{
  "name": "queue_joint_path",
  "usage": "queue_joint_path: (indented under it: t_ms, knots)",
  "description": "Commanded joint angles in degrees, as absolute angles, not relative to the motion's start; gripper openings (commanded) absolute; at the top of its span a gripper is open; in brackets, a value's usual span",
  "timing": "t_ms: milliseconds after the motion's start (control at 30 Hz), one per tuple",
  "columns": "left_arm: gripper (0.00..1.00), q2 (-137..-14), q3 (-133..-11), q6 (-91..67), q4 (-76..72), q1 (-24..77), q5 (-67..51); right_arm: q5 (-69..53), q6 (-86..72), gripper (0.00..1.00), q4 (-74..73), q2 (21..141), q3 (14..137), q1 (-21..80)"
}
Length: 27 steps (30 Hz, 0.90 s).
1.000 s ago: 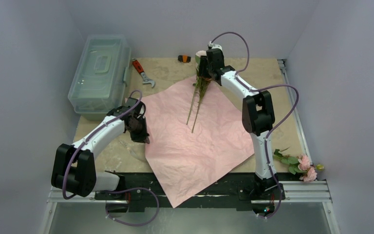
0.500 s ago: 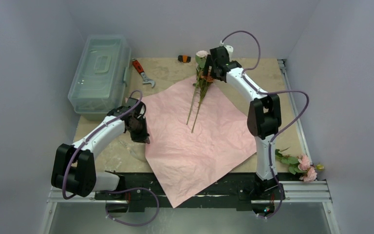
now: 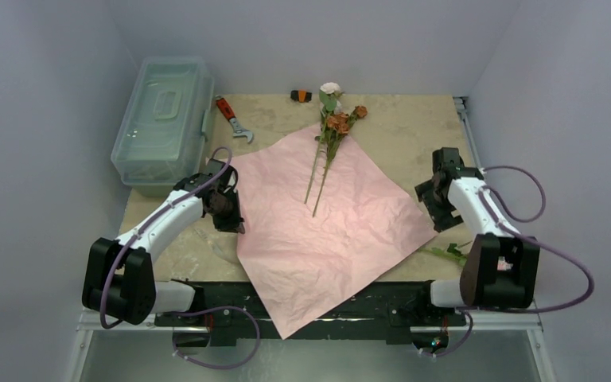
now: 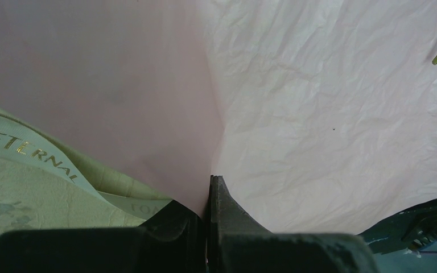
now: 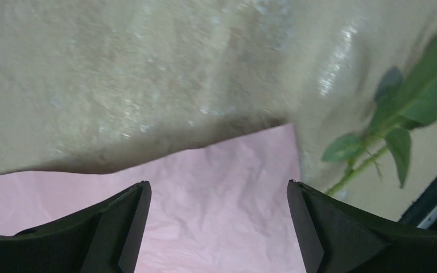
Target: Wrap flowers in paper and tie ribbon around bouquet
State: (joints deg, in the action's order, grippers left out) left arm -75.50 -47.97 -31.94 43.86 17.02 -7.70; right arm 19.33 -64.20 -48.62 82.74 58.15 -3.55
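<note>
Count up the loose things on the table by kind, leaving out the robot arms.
paper sheet: 1
flower bunch: 1
bunch of pink roses: 1
ribbon: 1
clear toolbox: 1
wrench: 1
small black-and-orange item: 1
Total: 7

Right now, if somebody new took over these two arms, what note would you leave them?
Left gripper: shut on the paper's left edge.
Right gripper: open, empty, over the paper's right corner.
Flowers: stems on the paper, blooms past its far corner. Pink roses lie off the paper, right side.
Ribbon: beside the left gripper, untied.
Done: some flowers laid out. Left: wrap, tie.
</note>
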Motion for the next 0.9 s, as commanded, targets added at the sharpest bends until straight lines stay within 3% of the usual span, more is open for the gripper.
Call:
queue_joint_path:
  t_ms: [0,200,400,500,600,767,867]
  knots:
    - [0.00,-73.6,-47.8,-32.0,42.6,17.5,-8.8,24.4,-74.1,0.99,-50.0,70.3,49.5,-6.7]
    - [0.00,-73.7,-47.8,-31.4,42.5,17.9,-9.8,26.6,-78.3,0.99,-45.8,57.9,37.8,-13.4]
    - [0.00,-73.3,-47.8,-31.1,42.5,18.5,-10.1,27.3,-79.3,0.99,-46.0,59.1,33.6,-17.8]
    - [0.00,-73.1,-47.9,-31.1,42.7,18.9,-10.1,26.6,-78.5,0.92,-42.2,60.5,31.8,-19.7]
    - [0.00,-72.9,-47.8,-31.2,42.7,19.1,-9.9,26.1,-77.5,0.79,-39.0,62.6,30.8,-21.1]
    - [0.00,-72.7,-47.9,-31.4,42.6,19.3,-9.6,24.9,-76.7,0.47,-35.7,66.1,30.7,-21.6]
    - [0.00,-72.7,-47.8,-31.4,42.6,19.3,-9.4,24.8,-75.7,0.17,-33.4,67.4,30.9,-21.7]
